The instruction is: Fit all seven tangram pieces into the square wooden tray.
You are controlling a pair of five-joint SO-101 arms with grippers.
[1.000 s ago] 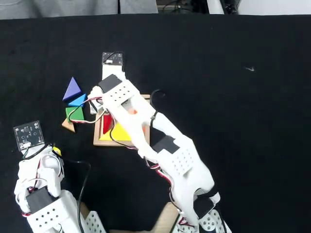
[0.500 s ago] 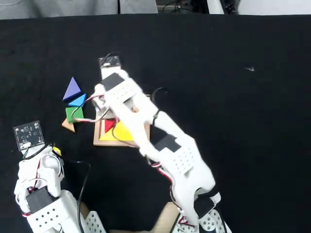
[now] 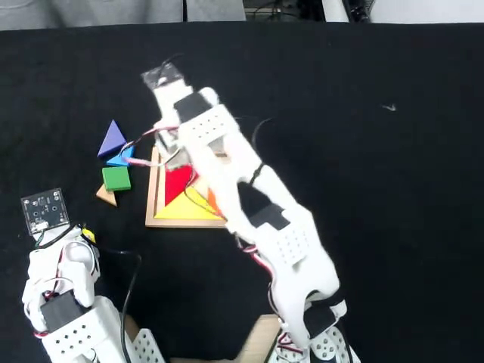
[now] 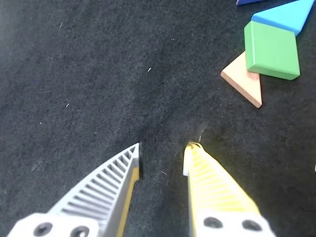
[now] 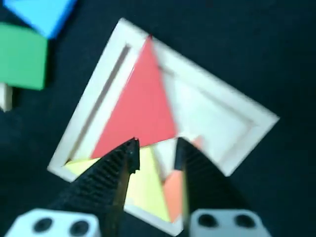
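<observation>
Progress, as we judge it: three of seven pieces lie in the square wooden tray, namely the red triangle, the yellow triangle and a small orange piece; the rest of the tray floor is bare wood.

Four pieces are left outside, grouped just beside the tray on the side nearer the left arm: the purple triangle, the blue piece, the green square and the tan triangle; the green square rests partly on the tan triangle.

The right gripper hangs over the tray, above the seam between red and yellow; its jaws stand narrowly parted and hold nothing.

The left gripper is over the bare black table, jaws apart and empty; the green square and tan triangle lie ahead of it, apart from its fingertips.
</observation>
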